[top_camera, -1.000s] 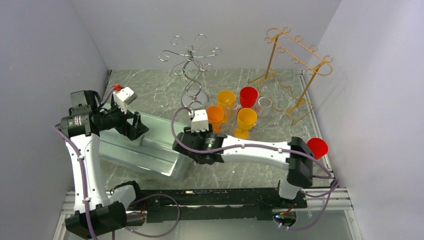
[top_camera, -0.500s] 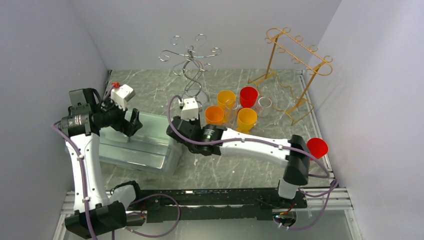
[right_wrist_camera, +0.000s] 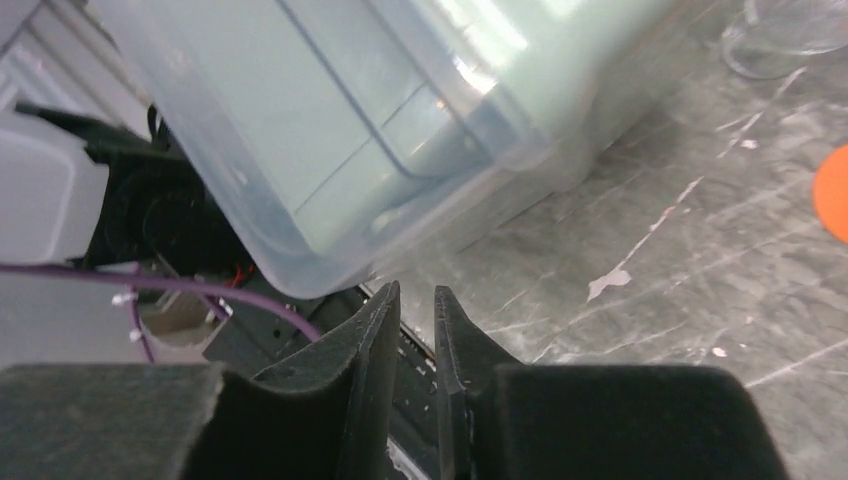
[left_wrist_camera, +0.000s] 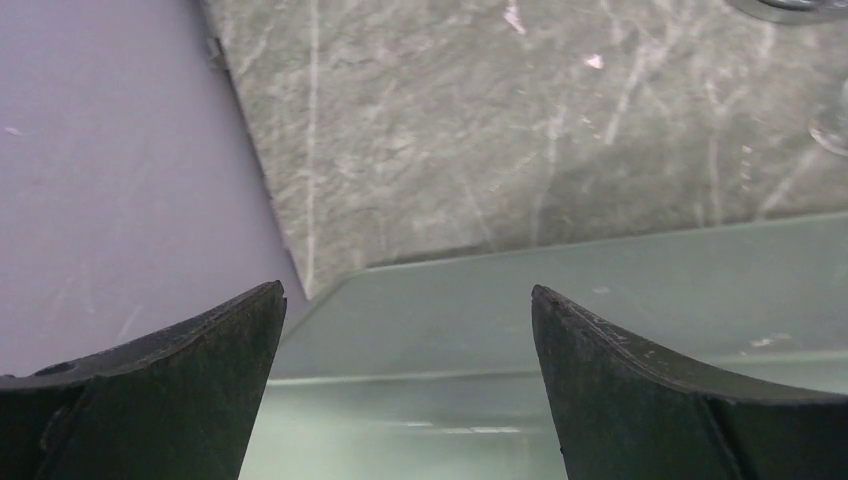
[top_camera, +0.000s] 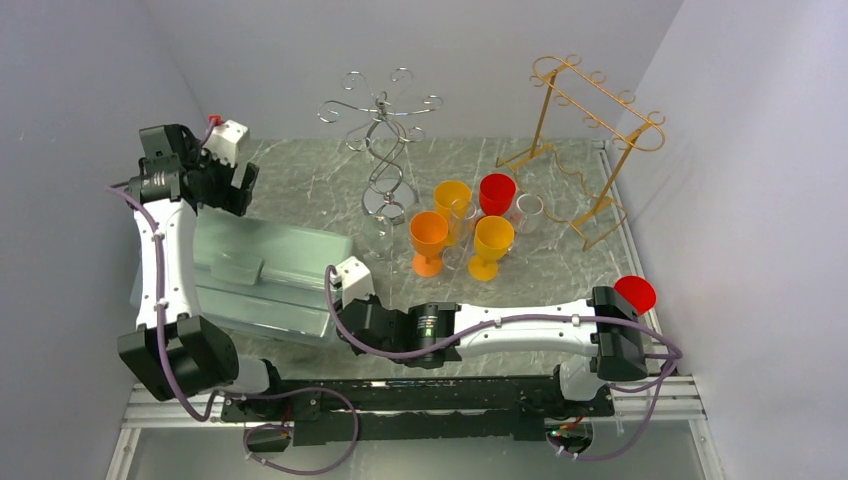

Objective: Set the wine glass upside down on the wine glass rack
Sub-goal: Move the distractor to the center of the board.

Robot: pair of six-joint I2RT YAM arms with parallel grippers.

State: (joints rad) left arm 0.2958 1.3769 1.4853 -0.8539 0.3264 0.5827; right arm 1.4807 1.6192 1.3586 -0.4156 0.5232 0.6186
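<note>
A clear wine glass [top_camera: 380, 236] stands upright on the marble table, just in front of the silver wire rack [top_camera: 382, 112]. Its foot shows in the right wrist view [right_wrist_camera: 780, 40]. Several orange, red and clear glasses [top_camera: 470, 220] stand grouped to its right. My left gripper [top_camera: 237, 190] is open and empty, held high at the far left over the back edge of the clear bin [top_camera: 250, 275]; in the left wrist view [left_wrist_camera: 405, 300] nothing lies between its fingers. My right gripper [top_camera: 343, 325] is shut and empty, low by the bin's near right corner [right_wrist_camera: 415, 300].
The clear bin stands on the left [left_wrist_camera: 600, 300] [right_wrist_camera: 400, 100]. A gold rack [top_camera: 590, 110] stands at the back right. A red glass [top_camera: 635, 293] sits at the right edge. An orange glass foot [right_wrist_camera: 835, 190] lies near my right gripper. The black base rail [top_camera: 420, 395] runs along the near edge.
The bin still has the same side up. My left gripper has moved away to the far left corner. My right arm has pulled back toward the near edge, uncovering the clear glass.
</note>
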